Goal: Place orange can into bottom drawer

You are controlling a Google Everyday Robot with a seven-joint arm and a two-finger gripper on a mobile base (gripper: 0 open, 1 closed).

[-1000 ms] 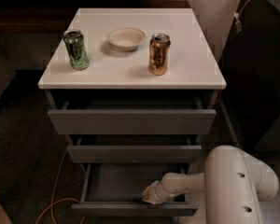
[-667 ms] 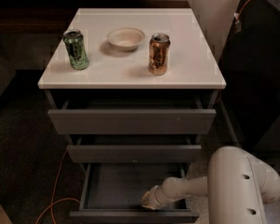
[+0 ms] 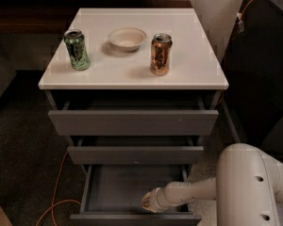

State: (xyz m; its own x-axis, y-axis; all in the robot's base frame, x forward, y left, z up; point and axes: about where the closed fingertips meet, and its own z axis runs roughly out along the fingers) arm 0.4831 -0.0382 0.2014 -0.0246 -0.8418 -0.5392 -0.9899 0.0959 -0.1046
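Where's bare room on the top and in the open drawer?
Top: bare right of the orange can and along the front edge; crowded from green can to bowl. Bottom drawer: bare left and back; gripper sits front right.

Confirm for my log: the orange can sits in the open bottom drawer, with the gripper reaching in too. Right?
No. The camera view shows the orange can upright on the white tabletop, not in the bottom drawer; the gripper does reach into that open drawer.

Hand (image 3: 147, 202) inside bottom drawer (image 3: 132, 217) shifted frontward; drawer further out.
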